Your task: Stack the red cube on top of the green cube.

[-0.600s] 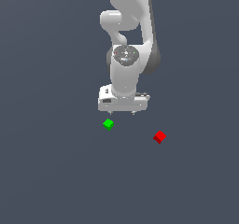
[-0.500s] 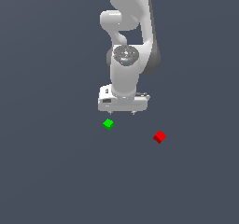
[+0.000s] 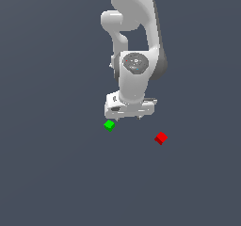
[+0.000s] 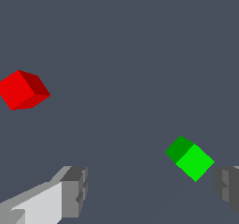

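Red cube (image 3: 160, 138) sits on the dark grey floor (image 3: 56, 173), out in the open and far from any edge, toward the exterior view's right of the arm's hand. Green cube (image 3: 109, 125) lies on the same surface toward the exterior view's left, well apart from the red one. Versus 0.6 s ago: both cubes in the same spots, arm (image 3: 134, 41) pose shows a small visible change, hand still hanging above the floor near the green cube, just to its right in the exterior view. Gripper (image 4: 149, 190) jaws are spread wide with nothing between them; the wrist view shows one grey fingertip (image 4: 74, 190) on one side and the other at the frame edge, with the green cube (image 4: 190, 157) just inside the latter finger, not touching either. Red cube (image 4: 22, 89) in the wrist view is off to the side, clear of both fingers. Count: one red cube, one green cube, one arm, one gripper with two fingers.
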{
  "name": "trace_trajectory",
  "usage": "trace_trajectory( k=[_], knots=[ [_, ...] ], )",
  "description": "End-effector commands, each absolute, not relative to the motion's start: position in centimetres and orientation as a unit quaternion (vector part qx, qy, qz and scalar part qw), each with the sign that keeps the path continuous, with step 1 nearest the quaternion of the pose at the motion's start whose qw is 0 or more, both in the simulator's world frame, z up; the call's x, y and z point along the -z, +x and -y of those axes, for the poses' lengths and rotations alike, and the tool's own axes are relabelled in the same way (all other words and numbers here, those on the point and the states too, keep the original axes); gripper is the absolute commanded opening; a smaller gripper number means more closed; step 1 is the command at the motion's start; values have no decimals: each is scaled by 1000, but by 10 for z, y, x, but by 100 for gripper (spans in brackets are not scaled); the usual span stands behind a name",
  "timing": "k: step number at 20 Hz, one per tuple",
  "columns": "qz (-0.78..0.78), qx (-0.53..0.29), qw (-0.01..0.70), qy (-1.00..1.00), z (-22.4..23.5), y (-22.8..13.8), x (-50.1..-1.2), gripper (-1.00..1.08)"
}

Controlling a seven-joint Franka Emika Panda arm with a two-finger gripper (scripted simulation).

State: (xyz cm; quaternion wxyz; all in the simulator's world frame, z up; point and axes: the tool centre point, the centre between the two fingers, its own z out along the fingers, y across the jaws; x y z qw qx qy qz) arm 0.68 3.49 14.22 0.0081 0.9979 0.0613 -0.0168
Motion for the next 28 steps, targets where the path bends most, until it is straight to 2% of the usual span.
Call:
trace_trajectory(
  k=[1,9,16,21,28],
  knots=[
    [-88,15,7,996,-50,15,-135,100],
    [-219,7,2,976,-126,43,-101,100],
    [-309,2,0,951,-183,50,-78,100],
    [-340,0,0,940,-203,50,-71,100],
    [-341,0,0,940,-204,49,-67,100]
  ],
)
